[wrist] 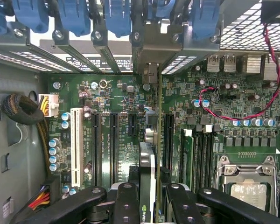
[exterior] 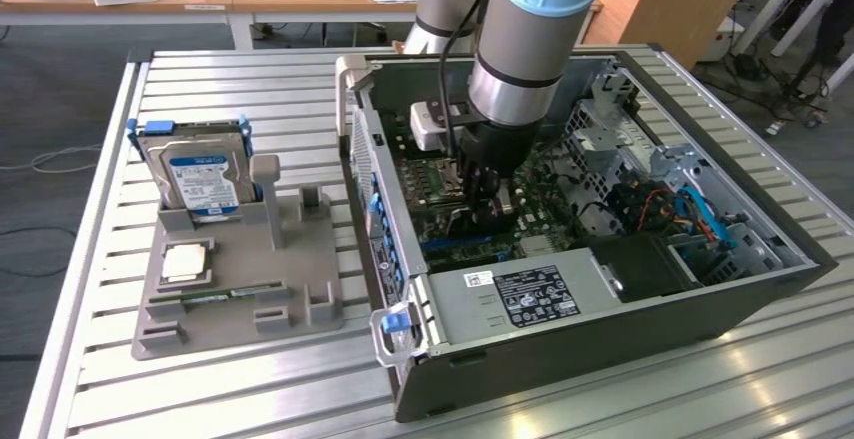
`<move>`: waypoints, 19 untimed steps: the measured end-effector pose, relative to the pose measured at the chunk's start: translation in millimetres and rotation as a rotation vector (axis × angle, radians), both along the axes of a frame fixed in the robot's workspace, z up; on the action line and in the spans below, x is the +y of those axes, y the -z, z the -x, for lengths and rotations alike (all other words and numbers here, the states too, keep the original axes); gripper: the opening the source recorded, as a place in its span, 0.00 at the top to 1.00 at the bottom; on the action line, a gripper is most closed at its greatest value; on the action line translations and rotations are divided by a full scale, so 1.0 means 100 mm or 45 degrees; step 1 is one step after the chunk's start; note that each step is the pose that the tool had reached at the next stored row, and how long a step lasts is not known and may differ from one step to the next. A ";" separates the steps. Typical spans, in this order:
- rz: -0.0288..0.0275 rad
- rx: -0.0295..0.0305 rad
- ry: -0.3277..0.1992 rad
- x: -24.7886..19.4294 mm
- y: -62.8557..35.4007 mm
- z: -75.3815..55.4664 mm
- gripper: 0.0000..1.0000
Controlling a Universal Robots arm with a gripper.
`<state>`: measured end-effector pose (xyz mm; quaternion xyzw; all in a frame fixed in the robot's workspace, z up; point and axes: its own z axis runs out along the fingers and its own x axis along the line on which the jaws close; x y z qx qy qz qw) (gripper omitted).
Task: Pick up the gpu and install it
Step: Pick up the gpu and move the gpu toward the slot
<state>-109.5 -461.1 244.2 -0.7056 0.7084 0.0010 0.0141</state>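
Observation:
The gpu (wrist: 148, 163) is a thin dark card seen edge-on, standing upright over the green motherboard (wrist: 112, 93) between two black expansion slots. Its metal bracket end (wrist: 150, 74) points at the case's rear slot openings. My gripper (wrist: 150, 198) is shut on the card, with a black finger (wrist: 126, 200) on either side of it. In the exterior view the gripper (exterior: 483, 187) reaches down inside the open computer case (exterior: 601, 349), and the dark gpu (exterior: 467, 221) hangs just below it against the motherboard. Whether the card sits fully in a slot cannot be told.
Blue slot latches (wrist: 116, 16) line the case's rear wall. A white slot (wrist: 76, 144), the CPU socket (wrist: 247, 186), and a red-black wire (wrist: 233, 114) lie near the card. Outside the case, a grey holder (exterior: 227, 289) carries a hard drive (exterior: 200, 174), a processor (exterior: 184, 259) and a memory stick (exterior: 214, 299).

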 end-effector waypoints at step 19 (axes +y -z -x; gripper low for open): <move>-0.0001 -0.0044 -0.002 0.000 0.010 0.01 0.73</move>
